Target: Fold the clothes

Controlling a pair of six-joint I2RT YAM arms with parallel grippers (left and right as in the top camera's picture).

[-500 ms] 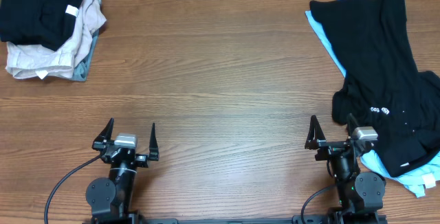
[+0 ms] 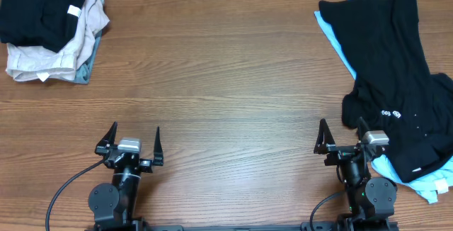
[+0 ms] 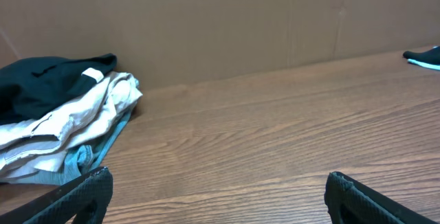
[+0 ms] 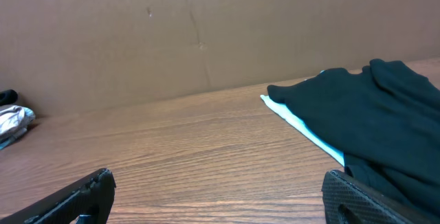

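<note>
A pile of unfolded clothes lies at the right: a black shirt [image 2: 393, 82] on top of a light blue garment [image 2: 333, 34]. It also shows in the right wrist view [image 4: 364, 114]. A stack of folded clothes [image 2: 49, 29], black over beige over teal, sits at the far left corner and shows in the left wrist view [image 3: 62, 124]. My left gripper [image 2: 132, 140] is open and empty near the front edge. My right gripper [image 2: 343, 137] is open and empty, just left of the black shirt.
The wooden table [image 2: 219, 82] lies between the two piles. A brown cardboard wall [image 3: 220, 25] runs along the back edge.
</note>
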